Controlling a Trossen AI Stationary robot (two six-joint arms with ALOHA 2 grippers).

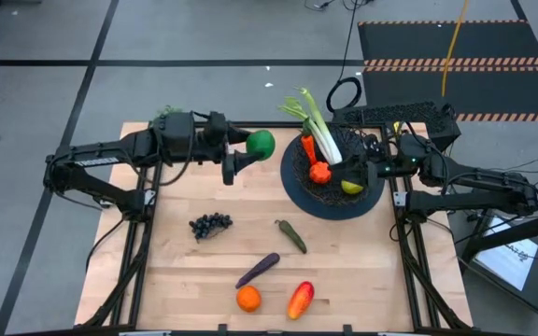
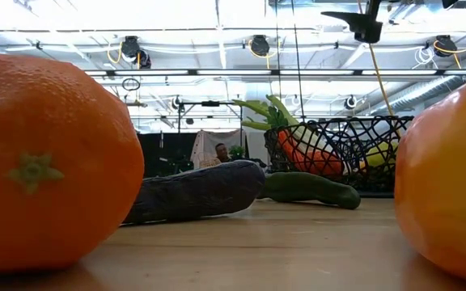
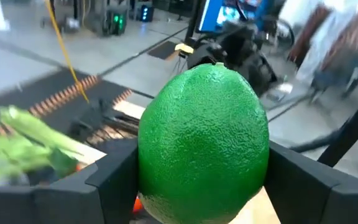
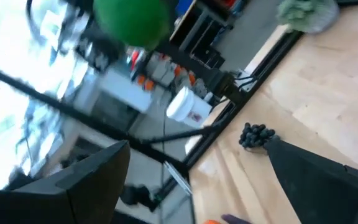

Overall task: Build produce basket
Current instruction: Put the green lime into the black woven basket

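The left gripper point(image 1: 253, 143) clamps a round green lime point(image 1: 261, 143) near the tabletop's far edge, just beside the black wire-mesh basket point(image 1: 294, 182); the right gripper point(image 1: 374, 161) gapes wide over the basket.

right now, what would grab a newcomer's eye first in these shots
The bright green lime, held off the table in the left gripper just left of the basket. Next, the leek sticking out of that basket at the table's far right. The right gripper is moving, open, over the basket.
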